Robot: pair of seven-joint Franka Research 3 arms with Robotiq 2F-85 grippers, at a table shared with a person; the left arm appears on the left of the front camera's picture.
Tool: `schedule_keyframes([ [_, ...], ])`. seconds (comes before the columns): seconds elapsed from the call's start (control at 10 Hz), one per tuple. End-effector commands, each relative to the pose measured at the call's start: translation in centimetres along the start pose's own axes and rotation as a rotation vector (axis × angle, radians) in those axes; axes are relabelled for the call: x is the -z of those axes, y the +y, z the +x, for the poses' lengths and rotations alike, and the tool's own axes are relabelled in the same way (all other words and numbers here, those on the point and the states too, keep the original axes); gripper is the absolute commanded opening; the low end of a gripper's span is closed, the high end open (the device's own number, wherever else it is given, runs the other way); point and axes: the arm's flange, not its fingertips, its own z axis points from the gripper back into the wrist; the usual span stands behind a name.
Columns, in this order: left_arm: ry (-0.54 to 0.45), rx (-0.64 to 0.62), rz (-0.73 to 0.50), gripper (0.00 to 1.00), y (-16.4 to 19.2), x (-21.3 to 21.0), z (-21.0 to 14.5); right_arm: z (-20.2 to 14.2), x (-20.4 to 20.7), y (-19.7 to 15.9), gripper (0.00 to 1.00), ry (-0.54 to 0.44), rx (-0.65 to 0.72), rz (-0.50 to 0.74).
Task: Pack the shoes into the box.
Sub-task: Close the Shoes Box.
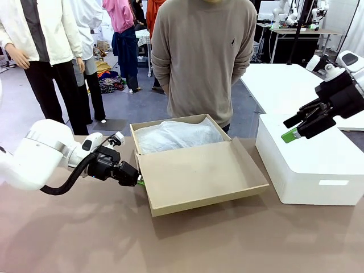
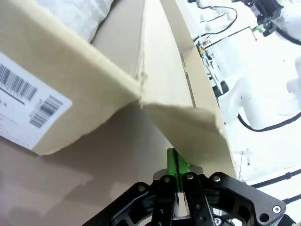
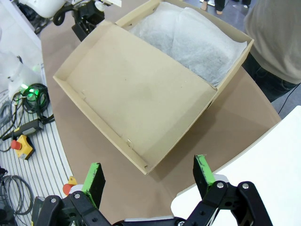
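While our left gripper point(image 1: 138, 181), jaws pressed together, nudges the plain brown cardboard shoebox point(image 1: 196, 168), its hinged flap lid point(image 3: 136, 99) may buckle; right gripper point(image 3: 149, 181) spread, idle.

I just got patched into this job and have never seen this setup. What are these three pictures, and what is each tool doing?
You are seeing two white robot arms at a brown table, with a person standing at the far side.

The front view looks across the table. The other two come from cameras on each arm's wrist, looking along its fingers.

On the table sits the brown cardboard box, its lid flap open and lowered toward the robot, with white tissue paper inside. A larger white box stands at the right.

The left tool is shut, its tips at the lid's left edge. The right tool is open, holds nothing and hangs above the white box.
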Motion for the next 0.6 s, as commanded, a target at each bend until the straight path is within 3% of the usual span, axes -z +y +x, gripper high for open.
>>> schedule_keyframes([
  [0.0,-0.047,-0.017,-0.047,0.00,-0.5,0.0,0.9,0.0,0.1,-0.3,1.00,-0.031,-0.021,0.012],
  [0.5,-0.147,-0.050,-0.167,0.00,-1.3,-0.5,2.7,0.0,0.1,-0.3,1.00,-0.031,-0.021,0.012],
])
